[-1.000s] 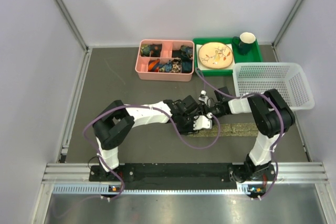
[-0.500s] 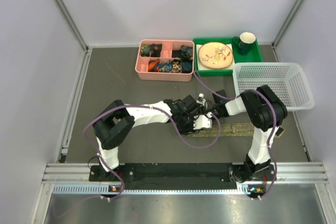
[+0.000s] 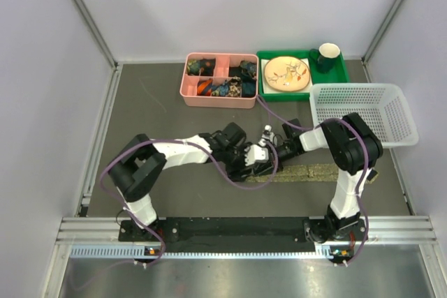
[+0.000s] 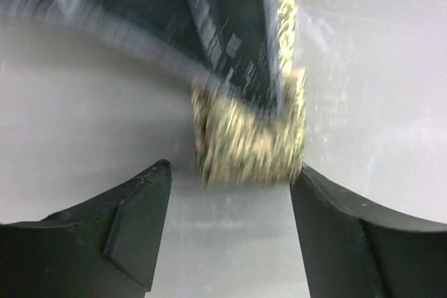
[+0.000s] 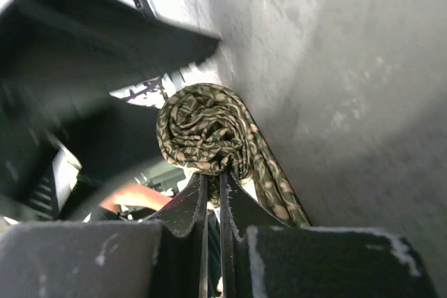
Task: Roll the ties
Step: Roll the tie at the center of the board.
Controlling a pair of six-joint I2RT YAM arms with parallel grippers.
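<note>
From above, the tie [image 3: 314, 171] lies as a flat strip on the bench [image 3: 154, 113], right of centre, near the white basket [image 3: 363, 109]. Both arms meet at its left end.

Left wrist view, blurred: the left tool [image 4: 232, 167] stands spread, its fingers [image 4: 140, 221] either side of the rolled end [image 4: 248, 141].

Right wrist view: the right tool [image 5: 214, 181] is pressed together, pinching the roll's edge — the loose tail runs off along the bench.

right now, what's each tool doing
left tool: open, holding nothing
right tool: shut on the rolled necktie
</note>
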